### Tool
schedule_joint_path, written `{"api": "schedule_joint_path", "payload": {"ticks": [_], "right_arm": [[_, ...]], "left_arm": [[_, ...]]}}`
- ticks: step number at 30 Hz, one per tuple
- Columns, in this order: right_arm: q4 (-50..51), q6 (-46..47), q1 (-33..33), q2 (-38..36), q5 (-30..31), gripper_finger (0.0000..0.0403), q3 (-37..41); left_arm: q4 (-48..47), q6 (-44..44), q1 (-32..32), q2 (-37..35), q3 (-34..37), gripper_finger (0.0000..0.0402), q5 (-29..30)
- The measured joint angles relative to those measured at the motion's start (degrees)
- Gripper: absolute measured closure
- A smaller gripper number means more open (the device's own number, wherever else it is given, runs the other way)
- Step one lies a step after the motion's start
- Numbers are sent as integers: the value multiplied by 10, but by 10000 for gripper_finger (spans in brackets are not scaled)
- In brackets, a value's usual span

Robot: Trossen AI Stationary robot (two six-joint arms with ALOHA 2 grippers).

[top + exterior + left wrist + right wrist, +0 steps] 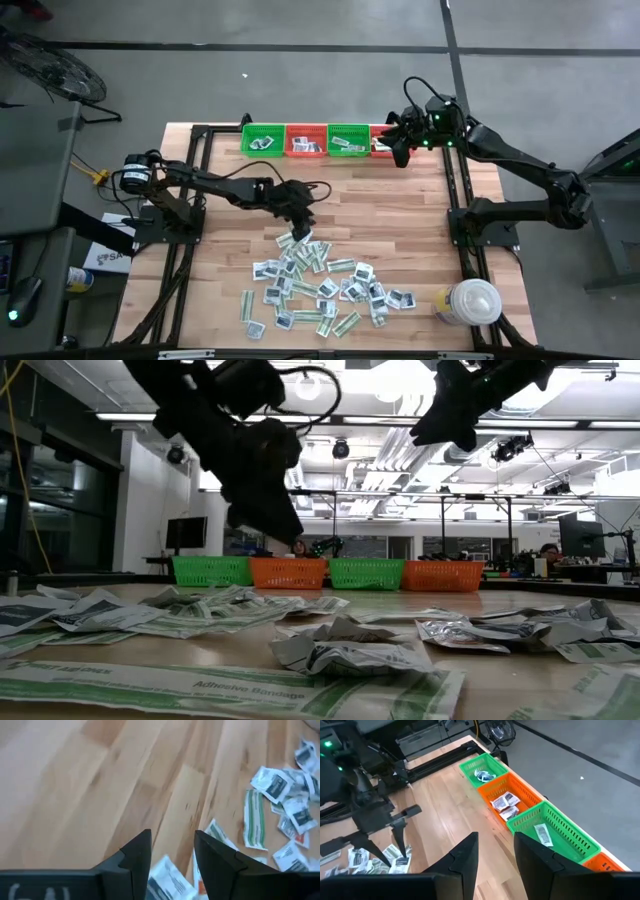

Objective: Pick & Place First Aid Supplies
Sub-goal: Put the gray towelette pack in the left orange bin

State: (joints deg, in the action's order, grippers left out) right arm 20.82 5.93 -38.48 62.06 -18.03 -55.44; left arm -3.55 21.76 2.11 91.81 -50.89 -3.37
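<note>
Green-striped bandage strip (200, 685) lies closest to the low camera, flat on the wooden table (380, 200), long axis running across the view. Behind it, the loose packets (320, 285) spread over the near half of the table, white squares and pale-green strips overlapping.

Left gripper (298, 228) hangs just above the far edge of that heap, fingers apart, nothing between them. From its wrist view, packets sit directly under and just ahead of the fingertips; one striped strip (254, 820) lies beside them, lengthwise along the reach. Judgement: the left arm is much the nearer to the pile, and a short drop onto the edge packet (289, 243) would do.

Right gripper (401, 148) hovers at the far-edge basket row, over the right-hand end, fingers parted and empty.

Four baskets: green (262, 141), orange (306, 141), green (349, 140), orange (383, 145). Each holds a few packets. White lidded tub (471, 302) stands at the near right corner.
</note>
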Motion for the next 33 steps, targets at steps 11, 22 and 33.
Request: {"api": "schedule_joint_path", "payload": {"ticks": [11,22,33], "right_arm": [[7,0,0,0,-21,284,0],[13,0,0,0,-21,284,0],[14,0,0,0,-22,284,0]], "left_arm": [[-74,-175,0,0,-7,255,-13],[-69,-280,0,0,-7,255,-2],[-81,-369,-15,43,-30,255,-5]]}}
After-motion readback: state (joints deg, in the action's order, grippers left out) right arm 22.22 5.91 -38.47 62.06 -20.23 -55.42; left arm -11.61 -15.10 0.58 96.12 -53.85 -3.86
